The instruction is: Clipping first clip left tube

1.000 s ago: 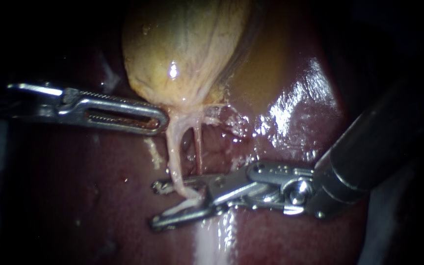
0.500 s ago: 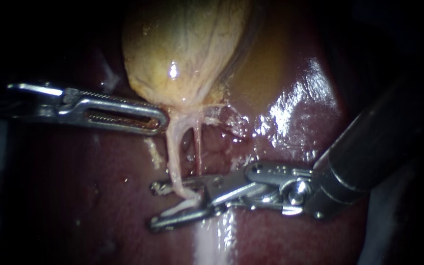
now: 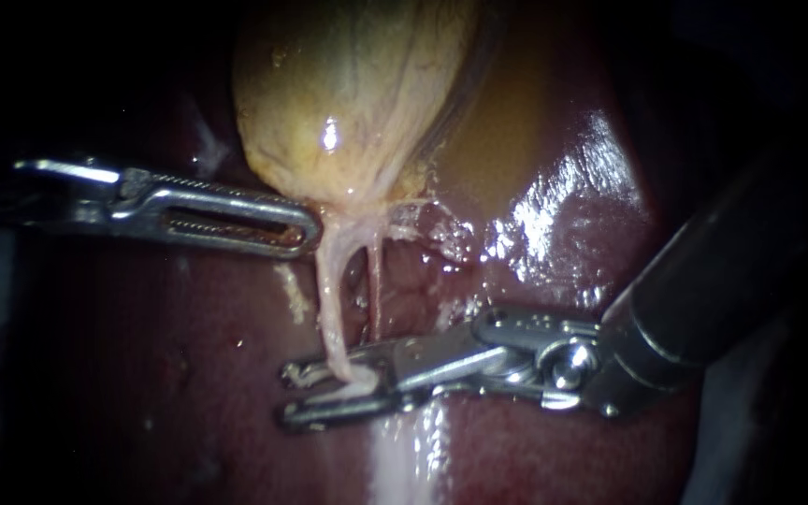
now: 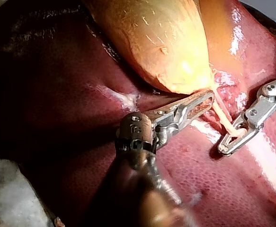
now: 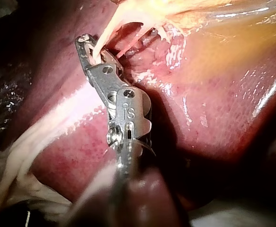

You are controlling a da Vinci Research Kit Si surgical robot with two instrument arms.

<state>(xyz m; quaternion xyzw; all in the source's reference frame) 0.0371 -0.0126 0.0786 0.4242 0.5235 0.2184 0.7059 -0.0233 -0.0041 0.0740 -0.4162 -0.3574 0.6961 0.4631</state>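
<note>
On the left, my left instrument (image 3: 303, 229) has its end effector pressed together on the neck of the gallbladder (image 3: 348, 93), holding it taut. From that neck the left tube (image 3: 327, 299) runs toward the near side, pale and thicker than the thin right tube (image 3: 376, 281) just beside it. My right instrument (image 3: 288, 395) comes in from the right, its end effector still partly open around the left tube's near end, with tissue bunched between the two halves; I cannot make out a clip. I judge the tube soft, wet, slippery and easily torn, so the hold belongs square across it, clear of the right tube. Underneath, the liver (image 3: 554, 234) is glistening and yielding, and room is tight around the end effector
</note>
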